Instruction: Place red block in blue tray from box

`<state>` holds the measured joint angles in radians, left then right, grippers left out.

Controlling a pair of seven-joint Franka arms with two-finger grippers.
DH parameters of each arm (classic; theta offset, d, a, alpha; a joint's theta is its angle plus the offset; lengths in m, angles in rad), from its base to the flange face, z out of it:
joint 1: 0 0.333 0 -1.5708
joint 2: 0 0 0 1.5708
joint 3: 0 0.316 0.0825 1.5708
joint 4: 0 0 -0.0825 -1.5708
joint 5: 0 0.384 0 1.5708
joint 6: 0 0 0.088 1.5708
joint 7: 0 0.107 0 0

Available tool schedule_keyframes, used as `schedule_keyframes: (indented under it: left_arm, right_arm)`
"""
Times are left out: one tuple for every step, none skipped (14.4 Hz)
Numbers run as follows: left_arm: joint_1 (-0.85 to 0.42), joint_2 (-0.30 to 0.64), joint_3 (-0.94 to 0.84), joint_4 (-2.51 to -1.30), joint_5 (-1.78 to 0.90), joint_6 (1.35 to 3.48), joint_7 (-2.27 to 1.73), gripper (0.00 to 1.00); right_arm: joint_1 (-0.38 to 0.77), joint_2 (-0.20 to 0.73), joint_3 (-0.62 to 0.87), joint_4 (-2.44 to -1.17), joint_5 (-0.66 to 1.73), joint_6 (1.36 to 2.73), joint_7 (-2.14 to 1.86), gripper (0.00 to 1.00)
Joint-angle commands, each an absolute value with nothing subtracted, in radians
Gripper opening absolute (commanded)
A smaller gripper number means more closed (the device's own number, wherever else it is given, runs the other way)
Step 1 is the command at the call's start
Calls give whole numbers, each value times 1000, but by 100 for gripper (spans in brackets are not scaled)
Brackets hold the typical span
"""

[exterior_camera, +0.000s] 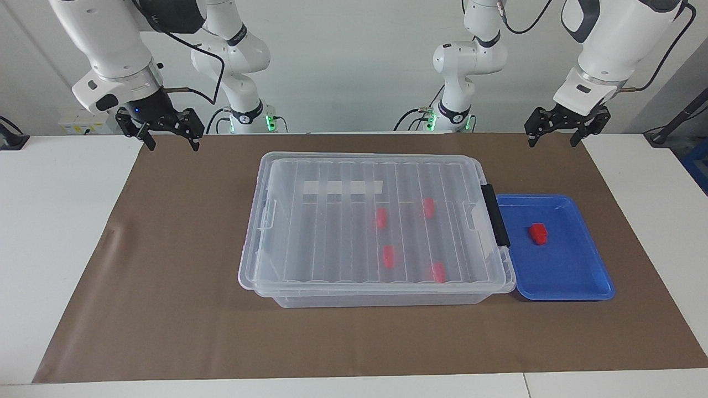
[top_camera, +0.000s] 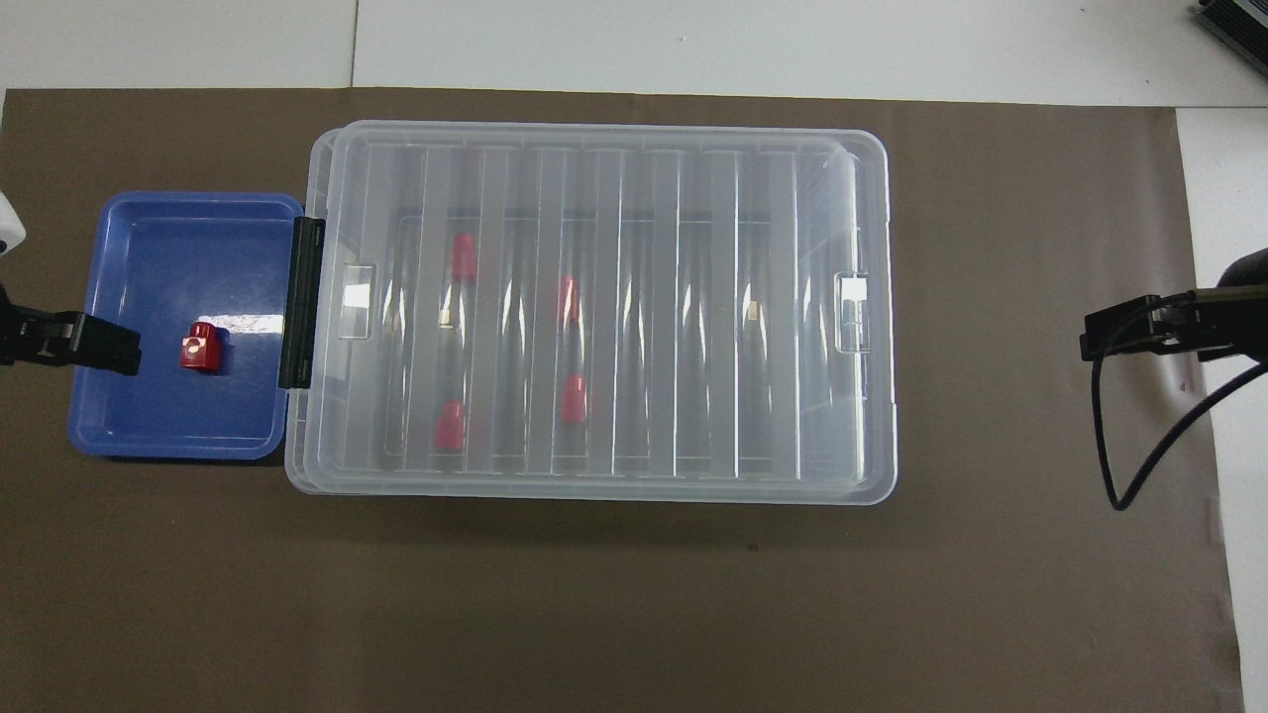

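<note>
The box (exterior_camera: 310, 221) stands in the middle of the brown mat with its ribbed clear lid on; it also shows in the overhead view (top_camera: 852, 198). Several red blocks lie inside, such as one (exterior_camera: 389, 256) seen through the lid. The blue tray (exterior_camera: 575, 276) sits against the box's black clip handle (exterior_camera: 495, 215) at the left arm's end. One red block (exterior_camera: 537, 233) lies in the tray, also seen from overhead (top_camera: 199, 347). My left gripper (exterior_camera: 553, 142) is open and empty, raised over the mat beside the tray. My right gripper (exterior_camera: 171, 145) is open and empty, raised over the mat at the right arm's end.
The brown mat (exterior_camera: 166, 309) covers most of the white table (exterior_camera: 55, 221). A black cable (top_camera: 1119, 436) hangs from the right wrist over the mat's edge. Both arm bases stand at the robots' edge of the table.
</note>
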<state>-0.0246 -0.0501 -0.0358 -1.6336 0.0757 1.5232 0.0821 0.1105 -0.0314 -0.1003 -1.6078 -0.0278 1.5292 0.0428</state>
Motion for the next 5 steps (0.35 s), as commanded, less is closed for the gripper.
schedule_keyframes:
  left_arm:
    - [-38,-66,-18,-1640,64,1516,74,100]
    - [-40,-66,-18,-1640,64,1516,72,100]
    - [-40,-66,-20,-1638,64,1519,71,100]
    - [-40,-66,-20,-1638,64,1520,71,100]
    - [-40,-66,-20,-1638,64,1520,71,100]
  right_arm:
    - [97,-37,-95,-1620,-18,1546,23,100]
    - [97,-37,-95,-1620,-18,1546,23,100]
    - [97,-37,-95,-1620,-18,1546,23,100]
    - [97,-37,-95,-1620,-17,1546,23,100]
    - [97,-37,-95,-1620,-18,1546,21,100]
